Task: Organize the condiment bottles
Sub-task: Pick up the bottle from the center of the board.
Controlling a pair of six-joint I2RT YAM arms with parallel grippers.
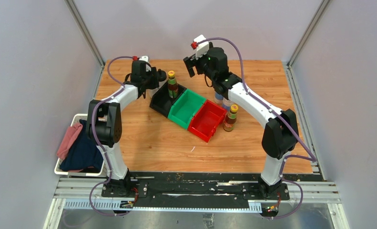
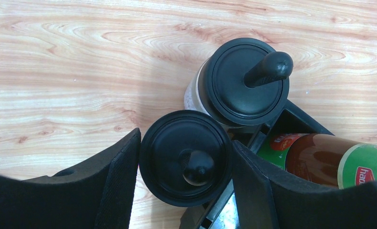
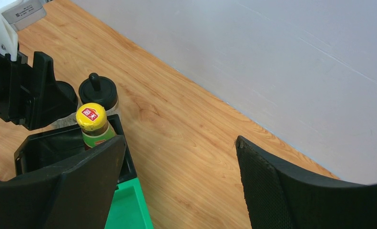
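Observation:
In the left wrist view my left gripper (image 2: 186, 138) is shut on the black cap of a squat clear bottle (image 2: 186, 160), both pads touching the cap, just outside the black bin's corner. The second black-capped bottle (image 2: 246, 81) stands right behind it. A dark brown bottle with a yellow cap (image 1: 172, 85) stands in the black bin (image 1: 158, 101). The other brown bottle (image 1: 230, 118) stands on the table beside the red bin. Two blue-labelled shakers (image 1: 219, 98) are partly hidden behind my right arm. My right gripper (image 1: 192, 64) is open, empty and raised above the table's far side.
The black bin, a green bin (image 1: 188, 109) and a red bin (image 1: 206, 120) sit in a diagonal row mid-table. A white basket of cloths (image 1: 76, 143) hangs off the table's left edge. Walls close in the far side and both flanks.

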